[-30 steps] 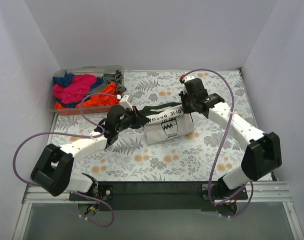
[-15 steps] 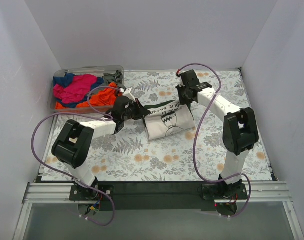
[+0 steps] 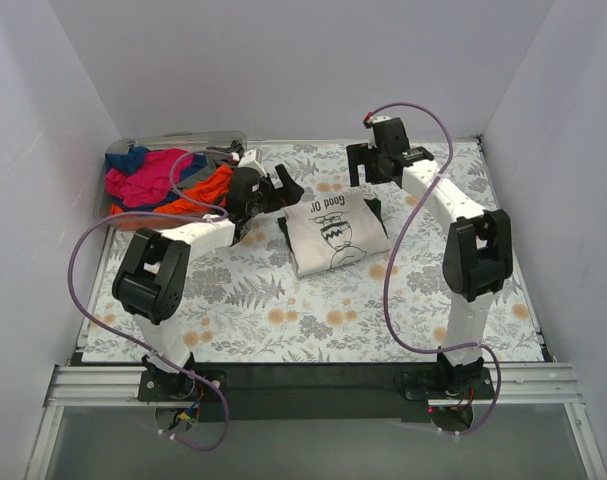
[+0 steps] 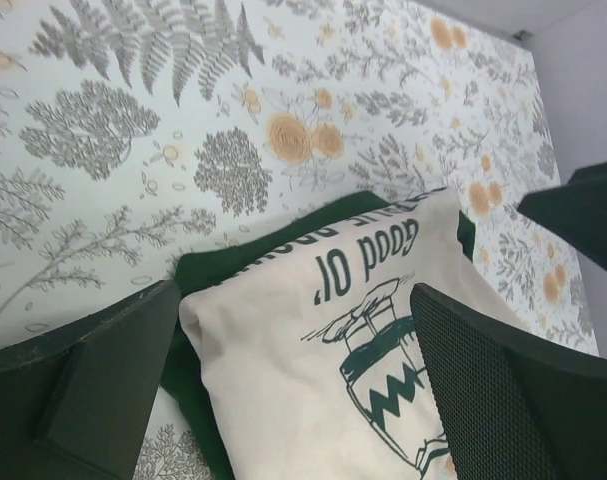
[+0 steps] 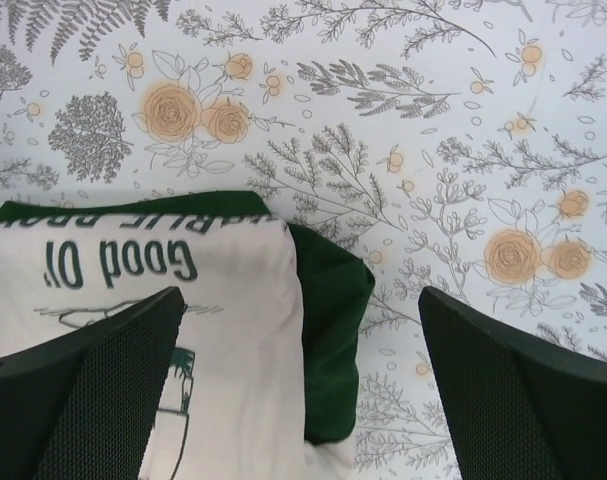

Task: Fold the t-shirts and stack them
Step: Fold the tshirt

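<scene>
Cream soft cloth, the folded t-shirt point(image 3: 335, 232) lies rectangular mid-tabletop point(image 3: 273, 320), dark green showing at its far edge; left end effector point(image 3: 275, 188) and right end effector point(image 3: 363, 168) gape wide, empty, over it; only overhead shows crumpled magenta, orange, blue shirts point(image 3: 163, 182) in the clear bin point(image 3: 178, 139).

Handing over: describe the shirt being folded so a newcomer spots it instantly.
Start from the floral table cover; near its middle lies a folded cream t-shirt. Unlike the magenta, orange and blue shirts heaped in the clear bin at far left, it has dark green trim and a dark print.
</scene>
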`<state>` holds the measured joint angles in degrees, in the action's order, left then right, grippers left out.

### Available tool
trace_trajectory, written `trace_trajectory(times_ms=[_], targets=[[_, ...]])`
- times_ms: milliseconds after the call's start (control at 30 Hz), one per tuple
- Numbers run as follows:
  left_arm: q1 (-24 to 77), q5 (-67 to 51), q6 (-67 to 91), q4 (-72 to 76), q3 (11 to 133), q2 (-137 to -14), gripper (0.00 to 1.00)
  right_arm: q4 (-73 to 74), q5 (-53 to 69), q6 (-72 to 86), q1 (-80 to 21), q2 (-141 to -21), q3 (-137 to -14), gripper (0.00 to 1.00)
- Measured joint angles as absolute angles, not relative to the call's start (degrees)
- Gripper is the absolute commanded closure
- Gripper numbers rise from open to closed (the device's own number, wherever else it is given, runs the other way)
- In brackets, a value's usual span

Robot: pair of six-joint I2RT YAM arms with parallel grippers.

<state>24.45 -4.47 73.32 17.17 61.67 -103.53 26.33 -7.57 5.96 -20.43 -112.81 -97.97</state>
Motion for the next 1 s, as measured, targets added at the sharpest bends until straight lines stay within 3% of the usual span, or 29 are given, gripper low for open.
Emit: trace_trajectory(times_ms=[200, 433, 1000], targets=[[26.30, -1.91, 71.33, 18.09, 61.87, -101.14, 0.07, 22.83, -6.92, 6.81, -22.31, -98.59, -84.18, 0.10], [33.98, -7.20, 71.85, 21.41, 61.69, -103.63, 0.07, 13.10, 0.69, 10.76, -25.21, -84.58, -63.33, 0.10], [34.22, -10.00, 73.76, 29.91, 58.92, -114.78, 0.07, 1.74, 8.05, 15.88, -24.62, -91.42, -49.87, 0.14]])
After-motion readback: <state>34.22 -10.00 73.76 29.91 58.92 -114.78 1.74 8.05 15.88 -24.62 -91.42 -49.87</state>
